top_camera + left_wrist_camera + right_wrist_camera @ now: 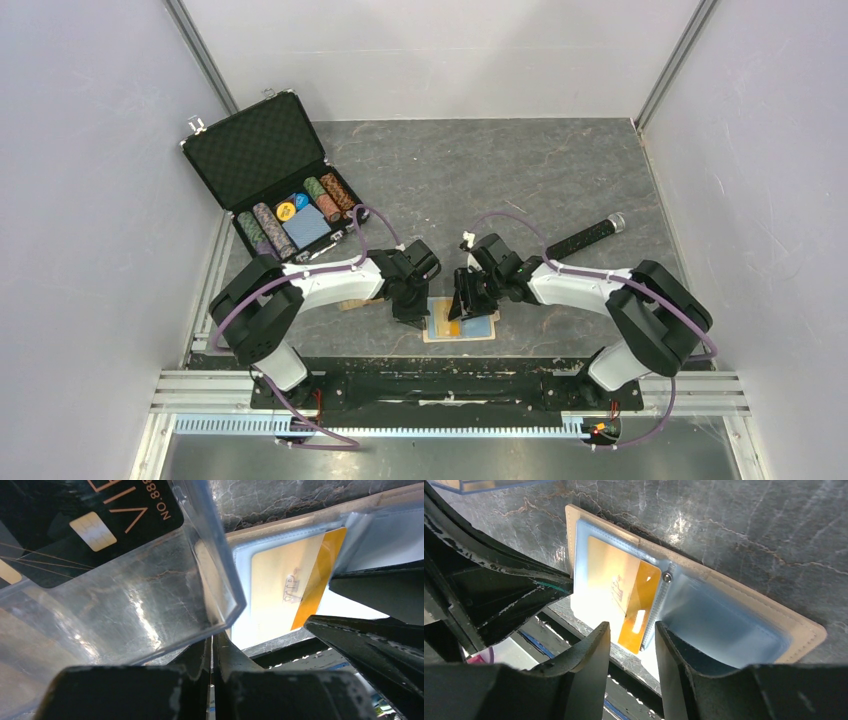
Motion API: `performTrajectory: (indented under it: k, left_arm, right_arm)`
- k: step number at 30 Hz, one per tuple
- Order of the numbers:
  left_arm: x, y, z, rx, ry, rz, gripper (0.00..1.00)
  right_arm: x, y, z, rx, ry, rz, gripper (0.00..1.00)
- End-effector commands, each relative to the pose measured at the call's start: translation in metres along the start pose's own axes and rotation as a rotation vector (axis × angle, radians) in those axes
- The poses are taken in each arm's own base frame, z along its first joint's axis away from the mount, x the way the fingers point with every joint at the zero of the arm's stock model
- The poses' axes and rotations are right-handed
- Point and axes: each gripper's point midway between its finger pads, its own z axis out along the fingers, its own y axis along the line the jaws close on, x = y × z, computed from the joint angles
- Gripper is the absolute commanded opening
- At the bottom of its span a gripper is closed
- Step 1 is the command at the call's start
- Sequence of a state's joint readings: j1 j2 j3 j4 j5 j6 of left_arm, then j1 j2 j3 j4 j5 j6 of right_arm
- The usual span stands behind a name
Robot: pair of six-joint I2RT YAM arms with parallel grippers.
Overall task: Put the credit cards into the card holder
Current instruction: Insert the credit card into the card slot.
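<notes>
Inside card holder (pixel 804 630), orange-gold card (pixel 634 605), long axis seemingly along fold (pixel 659 610).

Grey walls (pixel 80 150); dark marbled tabletop (pixel 480 170)

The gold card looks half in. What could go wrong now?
The gold card sits only partway in a pocket of the card holder; the open right hand hovering over it might drag it out. The left hand, shut beside the clear box holding the black card, could knock that box.
</notes>
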State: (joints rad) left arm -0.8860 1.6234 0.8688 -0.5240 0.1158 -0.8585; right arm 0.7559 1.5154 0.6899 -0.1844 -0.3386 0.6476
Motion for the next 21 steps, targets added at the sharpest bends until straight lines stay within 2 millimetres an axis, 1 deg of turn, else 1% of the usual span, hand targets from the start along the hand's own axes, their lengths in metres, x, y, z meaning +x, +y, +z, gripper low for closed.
performTrajectory:
  k: [1,3,6,9,11,13,17,19,21]
  left_arm:
    - [0.007,0.01,0.015,-0.056,0.016,-0.025,0.02]
    - [0.007,0.01,0.015,-0.055,0.016,-0.024,0.02]
    - [0.007,0.009,0.015,-0.054,0.018,-0.023,0.02]
    - [0.006,0.009,0.015,-0.051,0.016,-0.019,0.02]
    - [0.005,0.008,0.014,-0.048,0.013,-0.018,0.02]
    - [0.004,0.007,0.013,-0.045,0.008,-0.015,0.02]
    - [0.003,0.004,0.01,-0.034,0.003,-0.013,0.05]
    - [0.001,0.0,0.003,-0.025,-0.005,-0.014,0.13]
    - [-0.003,-0.006,-0.007,-0.004,-0.026,-0.017,0.22]
  right_arm:
    - [0.003,0.0,0.009,0.012,0.034,-0.03,0.4]
    - [0.002,0.009,0.012,-0.012,0.04,-0.035,0.38]
    - [-0.002,0.024,0.013,-0.05,0.042,-0.044,0.33]
    - [-0.006,0.037,0.012,-0.086,0.033,-0.051,0.19]
    - [-0.006,0.043,0.012,-0.11,0.033,-0.048,0.17]
    - [-0.004,0.047,0.012,-0.129,0.043,-0.05,0.17]
    - [-0.003,0.043,0.013,-0.105,0.043,-0.053,0.21]
    - [-0.007,0.035,0.009,-0.046,0.03,-0.074,0.23]
    - [-0.015,0.031,0.002,0.013,0.006,-0.118,0.3]
